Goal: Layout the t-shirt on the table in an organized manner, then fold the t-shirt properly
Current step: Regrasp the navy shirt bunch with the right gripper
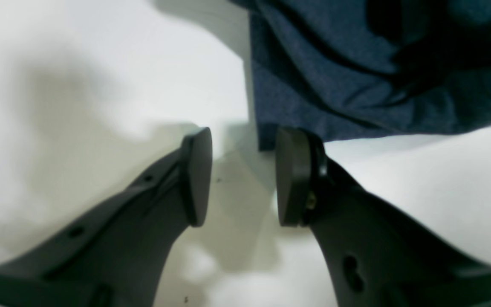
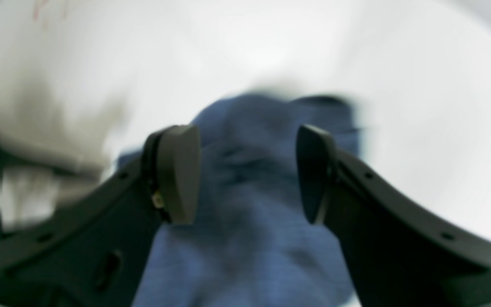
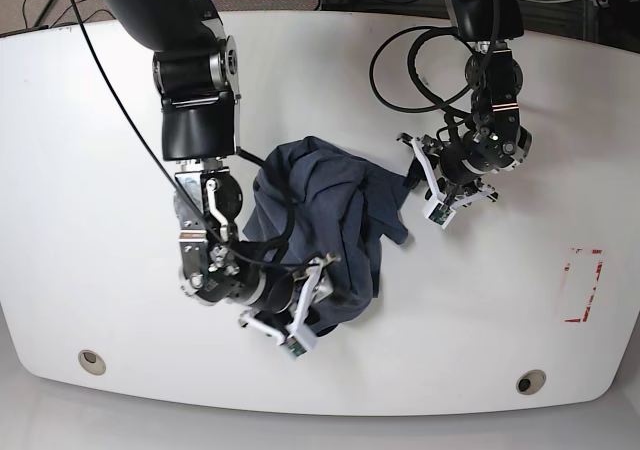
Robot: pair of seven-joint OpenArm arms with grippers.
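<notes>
A dark blue t-shirt (image 3: 320,225) lies crumpled in a heap at the middle of the white table (image 3: 100,170). My right gripper (image 3: 312,308) hovers at the heap's near edge. It is open, and the blurred blue cloth (image 2: 249,238) lies below its fingers (image 2: 177,170). My left gripper (image 3: 420,182) sits at the shirt's right side, open over bare table. In the left wrist view, a corner of the shirt (image 1: 356,64) ends just beyond one fingertip (image 1: 292,177) of the left gripper (image 1: 243,177). Nothing is held between the pads of either gripper.
A red-outlined rectangle mark (image 3: 582,285) is on the table at the right. Two round grommet holes (image 3: 91,361) (image 3: 531,381) sit near the front edge. Black cables (image 3: 400,60) loop over the table behind the left arm.
</notes>
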